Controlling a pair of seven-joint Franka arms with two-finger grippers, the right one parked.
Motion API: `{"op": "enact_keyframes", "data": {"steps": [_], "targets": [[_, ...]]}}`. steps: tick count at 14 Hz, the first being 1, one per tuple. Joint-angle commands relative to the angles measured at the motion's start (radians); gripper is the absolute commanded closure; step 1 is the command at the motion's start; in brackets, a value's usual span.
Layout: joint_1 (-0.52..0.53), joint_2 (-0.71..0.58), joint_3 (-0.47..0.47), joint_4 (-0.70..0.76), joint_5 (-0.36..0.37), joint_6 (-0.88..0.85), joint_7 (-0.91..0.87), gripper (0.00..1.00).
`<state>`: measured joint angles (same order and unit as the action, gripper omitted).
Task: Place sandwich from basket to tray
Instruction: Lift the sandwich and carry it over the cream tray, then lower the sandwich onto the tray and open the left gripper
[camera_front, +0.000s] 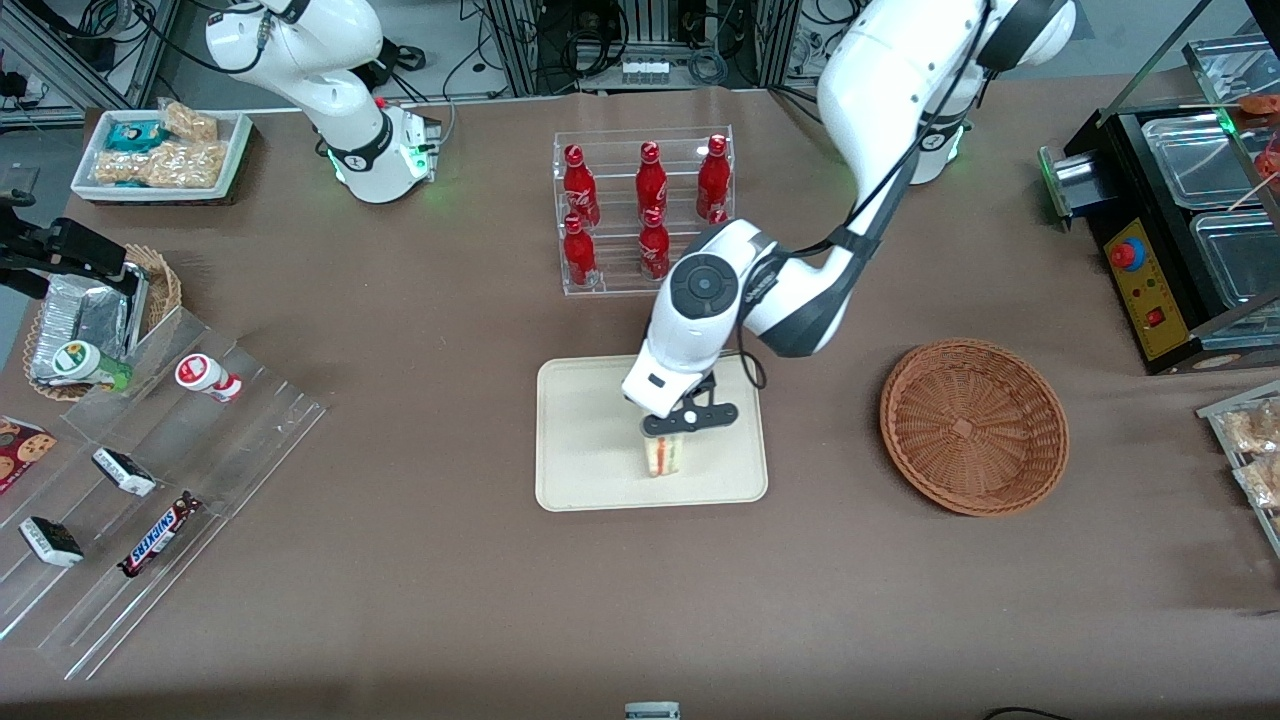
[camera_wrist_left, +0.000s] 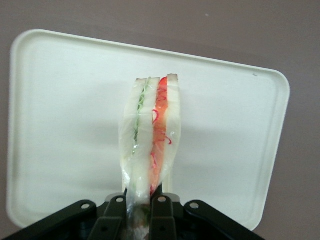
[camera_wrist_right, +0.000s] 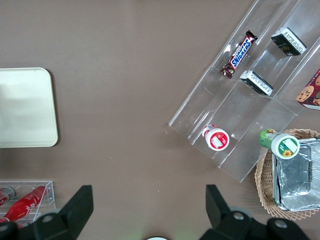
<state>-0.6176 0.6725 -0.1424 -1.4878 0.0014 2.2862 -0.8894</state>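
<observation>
The sandwich (camera_front: 664, 456) (camera_wrist_left: 151, 132), a clear-wrapped wedge of pale bread with green and red-orange filling, hangs just over the cream tray (camera_front: 590, 440) (camera_wrist_left: 60, 125). My left gripper (camera_front: 678, 432) (camera_wrist_left: 141, 202) is above the tray's middle, shut on the sandwich's upper end, with the black fingers (camera_wrist_left: 163, 210) pressing the wrap from both sides. Whether the sandwich's lower edge touches the tray I cannot tell. The reddish-brown wicker basket (camera_front: 973, 426) lies empty toward the working arm's end of the table, beside the tray.
A clear rack of red bottles (camera_front: 645, 210) stands farther from the front camera than the tray. A clear stepped shelf with snack bars (camera_front: 150, 480) and a small wicker basket with a foil container (camera_front: 90, 320) lie toward the parked arm's end. A black machine (camera_front: 1170, 220) stands near the basket.
</observation>
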Motion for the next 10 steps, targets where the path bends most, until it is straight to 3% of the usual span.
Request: {"op": "enact_keyframes", "data": {"steps": [1, 3, 6, 7, 8, 10], "targets": [[-0.036, 0.047, 0.015, 0.032, 0.025, 0.038, 0.007, 0.96], [-0.054, 0.058, 0.015, 0.027, 0.080, 0.038, -0.002, 0.94], [-0.057, 0.065, 0.015, 0.018, 0.089, 0.038, -0.003, 0.87], [-0.056, 0.064, 0.015, 0.020, 0.074, 0.039, -0.008, 0.50], [-0.054, 0.059, 0.015, 0.021, 0.075, 0.041, -0.011, 0.01], [-0.057, 0.041, 0.021, 0.029, 0.089, 0.038, -0.014, 0.00]]}}
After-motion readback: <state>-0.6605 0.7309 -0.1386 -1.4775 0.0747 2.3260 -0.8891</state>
